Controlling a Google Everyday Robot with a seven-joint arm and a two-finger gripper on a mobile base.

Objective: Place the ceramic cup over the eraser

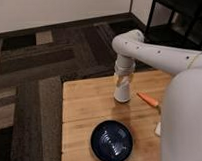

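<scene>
The arm reaches straight down, its pincer (122,83) grasping the ceramic cup (122,93) on the tabletop (85,105), behind the dark bowl (112,141).

The white arm (158,52) bends at its elbow, pointing the gripper (123,89) straight down.
</scene>
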